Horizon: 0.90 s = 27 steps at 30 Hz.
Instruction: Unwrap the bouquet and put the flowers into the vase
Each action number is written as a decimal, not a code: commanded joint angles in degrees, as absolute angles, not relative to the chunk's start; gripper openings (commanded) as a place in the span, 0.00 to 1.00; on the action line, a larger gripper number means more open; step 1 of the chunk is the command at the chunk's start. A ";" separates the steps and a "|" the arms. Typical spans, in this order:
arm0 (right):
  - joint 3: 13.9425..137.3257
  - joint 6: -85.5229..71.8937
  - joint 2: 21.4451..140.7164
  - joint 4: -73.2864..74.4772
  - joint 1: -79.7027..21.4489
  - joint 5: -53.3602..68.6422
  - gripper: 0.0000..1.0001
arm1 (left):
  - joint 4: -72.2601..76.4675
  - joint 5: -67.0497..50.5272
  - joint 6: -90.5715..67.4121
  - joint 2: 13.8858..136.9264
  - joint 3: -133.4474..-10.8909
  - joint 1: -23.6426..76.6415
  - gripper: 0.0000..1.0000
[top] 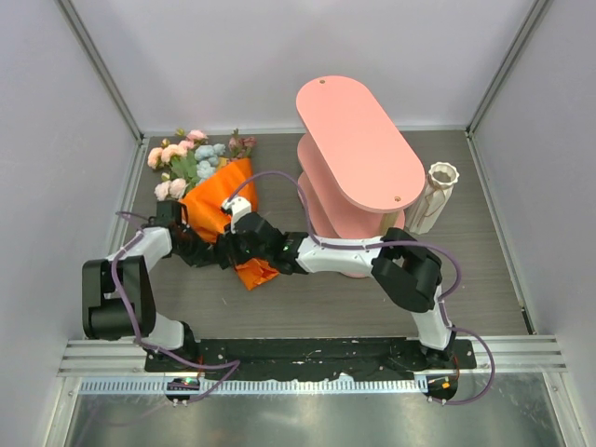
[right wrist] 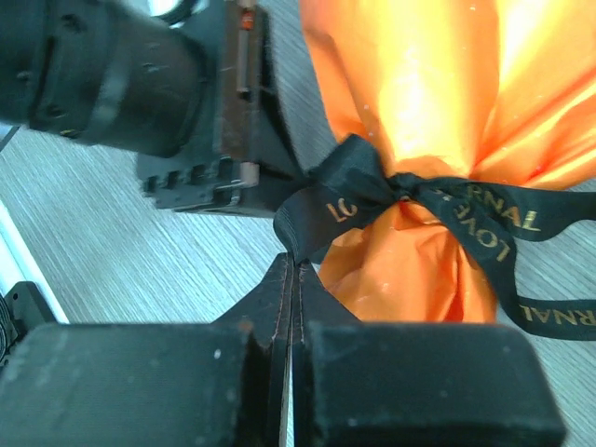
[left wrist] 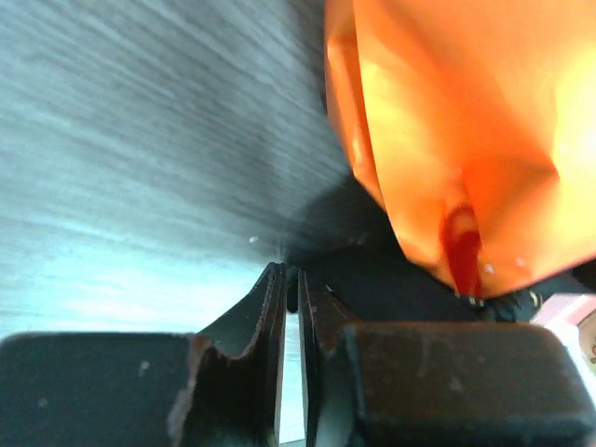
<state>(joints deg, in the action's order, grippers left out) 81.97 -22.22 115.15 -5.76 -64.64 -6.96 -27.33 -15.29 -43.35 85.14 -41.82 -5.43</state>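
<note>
The bouquet lies on the table at the left, its orange paper cone [top: 222, 200] pointing toward the arms. The flowers [top: 189, 158], pink, pale blue and mauve, stick out of its far end. A black ribbon bow [right wrist: 391, 186] with gold lettering ties the paper [right wrist: 438, 84]. My right gripper [right wrist: 296, 263] is shut on one loop of that ribbon. My left gripper [left wrist: 291, 277] sits just beside the cone [left wrist: 466, 140], its jaws a narrow slit apart with a dark bit of ribbon at the tips. Both grippers, left [top: 200, 247] and right [top: 230, 250], meet at the cone's narrow end. The cream ribbed vase [top: 438, 191] stands upright at the far right.
A tall pink oval shelf [top: 358, 149] stands between the bouquet and the vase, and the right arm reaches across in front of its base. The left gripper's body [right wrist: 186, 102] shows close by in the right wrist view. Grey walls enclose the table on three sides.
</note>
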 commanded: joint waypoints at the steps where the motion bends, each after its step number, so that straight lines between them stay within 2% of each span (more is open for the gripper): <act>1: 80.33 -24.87 110.83 -10.46 -63.46 -3.87 0.01 | -33.03 -16.16 -43.41 77.36 -41.57 -5.63 0.15; 6: 79.01 -23.91 109.86 -11.43 -63.46 -3.78 0.01 | -35.51 -13.71 -46.76 67.95 -42.18 -5.71 0.26; 10: 77.79 -23.12 108.81 -11.77 -63.46 -3.69 0.01 | -32.71 -11.87 -46.76 64.51 -44.90 -5.63 0.28; 13: 77.08 -22.24 108.28 -12.92 -63.37 -3.25 0.01 | -23.70 -15.71 -48.16 67.22 -45.70 -5.71 0.17; 15: 76.56 -21.97 107.84 -15.19 -63.37 -2.47 0.01 | -21.54 -22.20 -48.78 74.94 -48.75 -5.63 0.05; 17: 75.24 -21.62 106.97 -17.65 -63.54 -1.24 0.01 | -21.09 -23.64 -48.52 82.66 -51.14 -5.27 0.00; 20: 73.83 -21.10 106.35 -23.37 -63.98 -1.75 0.01 | -17.84 -22.60 -48.43 87.17 -52.21 -5.19 0.00; 27: 75.49 -14.69 105.47 -34.80 -67.76 -13.16 0.01 | -23.11 -15.82 -45.70 96.76 -55.46 -5.10 0.00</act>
